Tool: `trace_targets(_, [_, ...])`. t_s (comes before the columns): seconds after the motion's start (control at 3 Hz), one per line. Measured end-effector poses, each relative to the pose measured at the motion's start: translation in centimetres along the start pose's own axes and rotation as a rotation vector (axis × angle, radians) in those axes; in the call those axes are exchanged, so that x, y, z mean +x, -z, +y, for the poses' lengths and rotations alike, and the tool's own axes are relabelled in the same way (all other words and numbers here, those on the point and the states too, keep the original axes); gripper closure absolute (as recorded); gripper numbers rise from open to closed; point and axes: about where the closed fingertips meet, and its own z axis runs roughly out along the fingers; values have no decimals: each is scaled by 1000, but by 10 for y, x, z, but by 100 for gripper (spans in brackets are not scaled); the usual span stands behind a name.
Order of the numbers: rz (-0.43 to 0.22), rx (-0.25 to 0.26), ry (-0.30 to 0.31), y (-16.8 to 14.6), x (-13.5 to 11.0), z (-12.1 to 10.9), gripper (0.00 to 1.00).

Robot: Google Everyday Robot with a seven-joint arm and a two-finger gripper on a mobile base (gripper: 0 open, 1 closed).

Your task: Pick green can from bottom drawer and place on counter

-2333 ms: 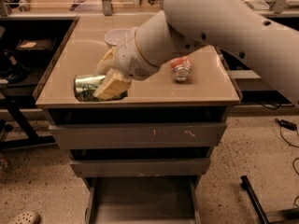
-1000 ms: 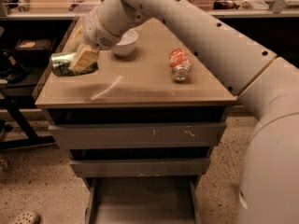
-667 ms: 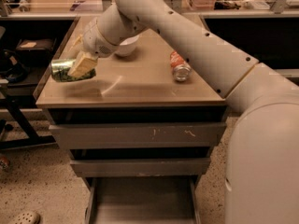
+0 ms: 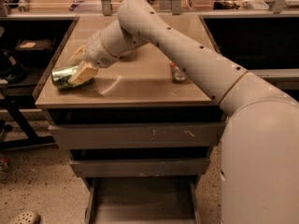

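Tool (image 4: 78,69) tight around the green can (image 4: 61,77) at the front-left corner of the counter (image 4: 145,80).

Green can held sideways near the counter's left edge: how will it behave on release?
Likely rolls: the green can lies sideways in the tool and the counter looks glossy. Both sit by the left edge, so it might drop off. Drink can, so probably light.

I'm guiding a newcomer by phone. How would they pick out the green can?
Find the beige counter topping the grey drawer cabinet. At its front left corner the gripper grips the green can, lying sideways. The other can, further right, is orange and white.
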Motion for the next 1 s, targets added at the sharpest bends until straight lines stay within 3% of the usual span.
trace_targets(0.33, [0,0,0,0,0,0,82])
trace_targets(1.0, [0,0,0,0,0,0,35])
